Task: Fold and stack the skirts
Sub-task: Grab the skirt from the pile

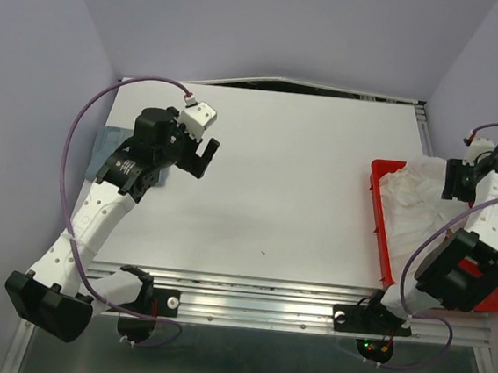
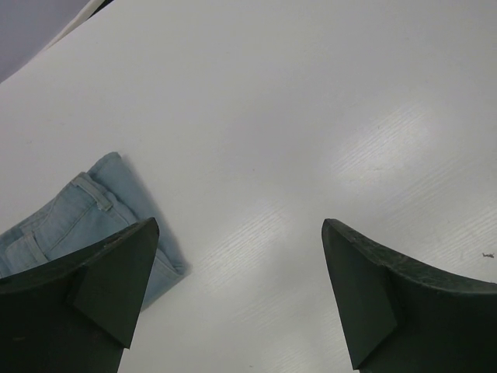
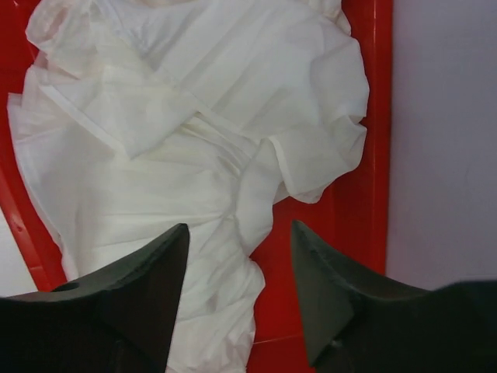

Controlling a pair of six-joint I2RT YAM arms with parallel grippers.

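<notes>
Left gripper point(image 1: 203, 153) is hanging released, jaws spread wide with nothing between them, above bare white tabletop point(image 1: 303, 174) near the left edge. Just to its left, the small, folded light blue denim skirt point(image 1: 103, 143) is lying flat against that left edge, partly hidden under the left arm in the overhead view; the wrist view is showing its waistband point(image 2: 92, 193) and one corner beside the left finger. Denim of this kind is probably handling as the firmer, heavier cloth, holding a crease and sliding as one piece, so it looks suited to serving as the base of the stack.

Over at the right edge, the white, thin, pleated cloth skirt point(image 3: 178, 132) is lying crumpled in the rectangular red plastic tray point(image 3: 374, 116), bunched in loose folds and not yet folded. Above it the right gripper point(image 3: 239, 227) is hovering unclenched, fingers apart and gripping nothing, aimed at the lower part of the heap. This fabric is likely being very light, limp and slippery, inclined to drape and trail. A pinch on a hem or seam line, such as the edge running across the top of the heap, would probably be lifting it cleanly, whereas a grab in the middle could be gathering only one layer.
</notes>
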